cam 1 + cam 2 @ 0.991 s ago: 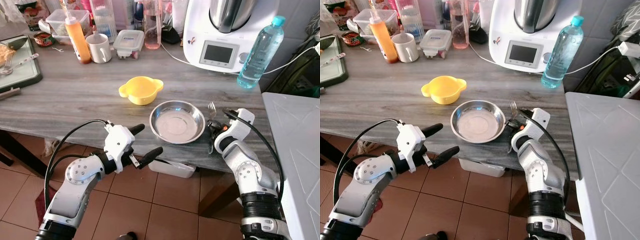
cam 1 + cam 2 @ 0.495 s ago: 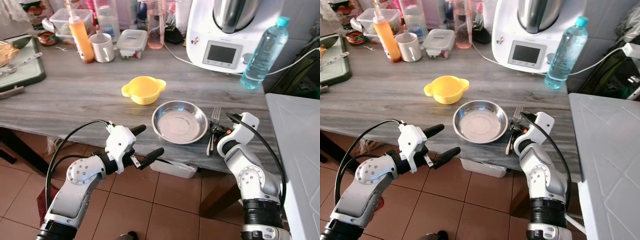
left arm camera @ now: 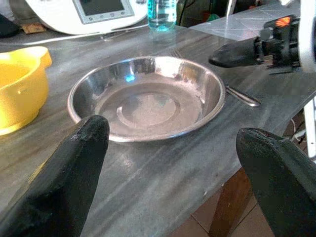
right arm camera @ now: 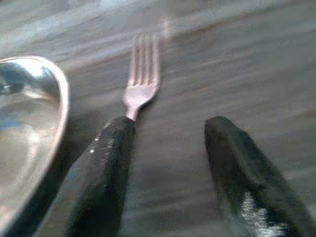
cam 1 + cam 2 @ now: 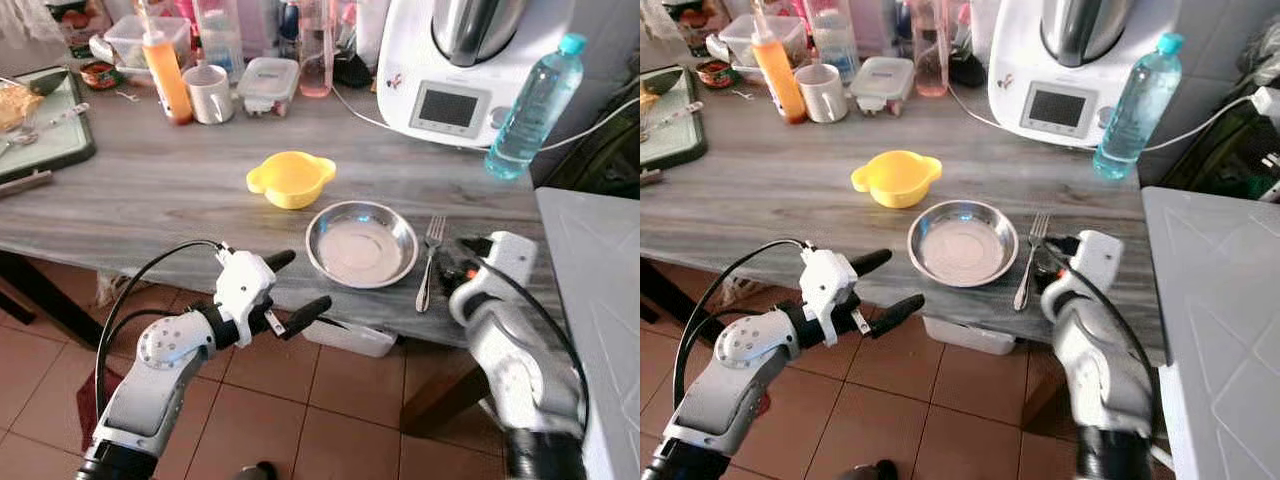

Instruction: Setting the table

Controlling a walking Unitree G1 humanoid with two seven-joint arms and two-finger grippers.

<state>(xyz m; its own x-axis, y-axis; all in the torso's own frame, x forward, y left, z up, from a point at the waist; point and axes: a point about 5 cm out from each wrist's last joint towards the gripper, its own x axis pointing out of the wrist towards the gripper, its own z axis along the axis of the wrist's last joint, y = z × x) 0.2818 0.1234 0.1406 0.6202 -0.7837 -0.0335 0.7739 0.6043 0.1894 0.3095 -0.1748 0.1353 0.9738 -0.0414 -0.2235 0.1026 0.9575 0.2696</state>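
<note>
Now the fork (image 5: pixel 431 258) is lying on the table (image 5: pixel 150 190) just right of the plate (image 5: pixel 362 243), as a setting wants, while the right gripper (image 4: pixel 168 173) is hovering open and empty beside it.

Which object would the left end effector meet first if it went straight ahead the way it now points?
Probably the steel plate: it lies directly ahead, centred between the open left end effector fingers, near the table edge. Depth is uncertain.
</note>
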